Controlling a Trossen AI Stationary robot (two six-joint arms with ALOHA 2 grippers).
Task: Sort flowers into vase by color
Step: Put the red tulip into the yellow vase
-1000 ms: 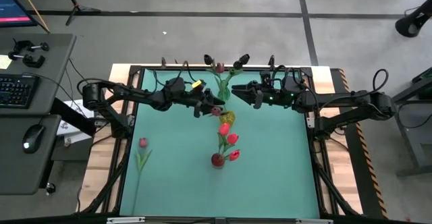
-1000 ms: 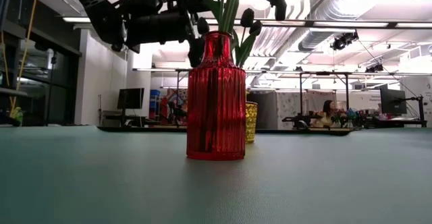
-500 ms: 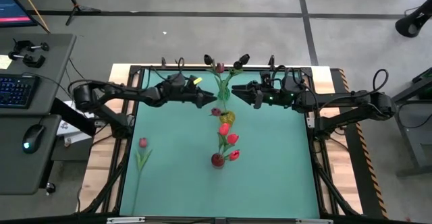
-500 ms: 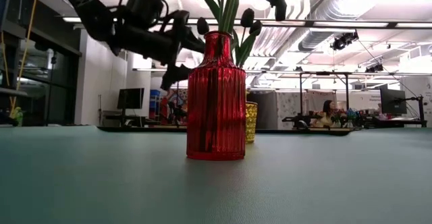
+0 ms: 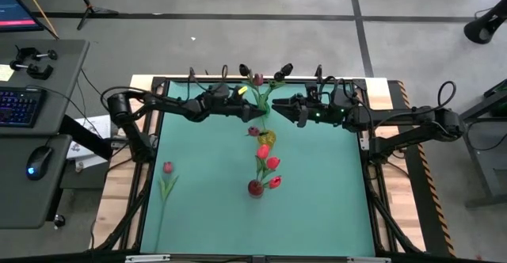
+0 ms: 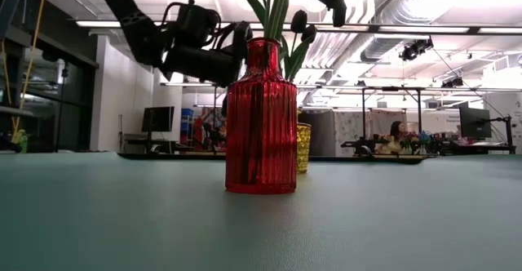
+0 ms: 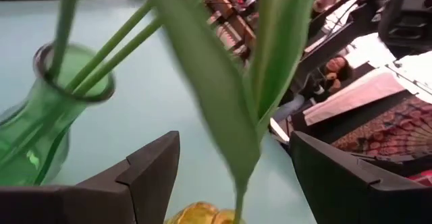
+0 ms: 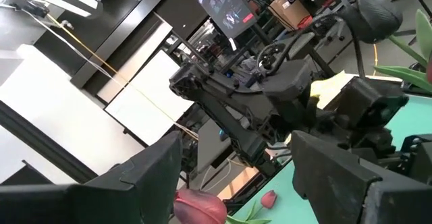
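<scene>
Flowers: most already stand in vases down the middle of the desk; one pink tulip (image 5: 167, 168) lies apart on its side near the desk's left edge, presumably waiting its turn.
Red vase: ribbed red glass bottle (image 6: 261, 120), narrow neck, holding red tulips (image 5: 268, 164) with thin green stems.
Yellow vase: small amber vase (image 6: 303, 146) just behind the red one.
Green vase: clear green glass (image 7: 40, 119), flared mouth, stems leaning in it; dark maroon heads (image 5: 257, 79) sit at the far edge.
Left claw: (image 5: 247, 109) raised beside the green vase's stems, fingers (image 7: 145, 173) spread wide, a broad leaf (image 7: 223, 96) between them (framed, not pinched) – likely lining up on a stem.
Right claw: (image 5: 277, 104) hovers opposite, fingers spread, nothing held.
Desk: matte teal mat (image 5: 317, 200), wood border.
</scene>
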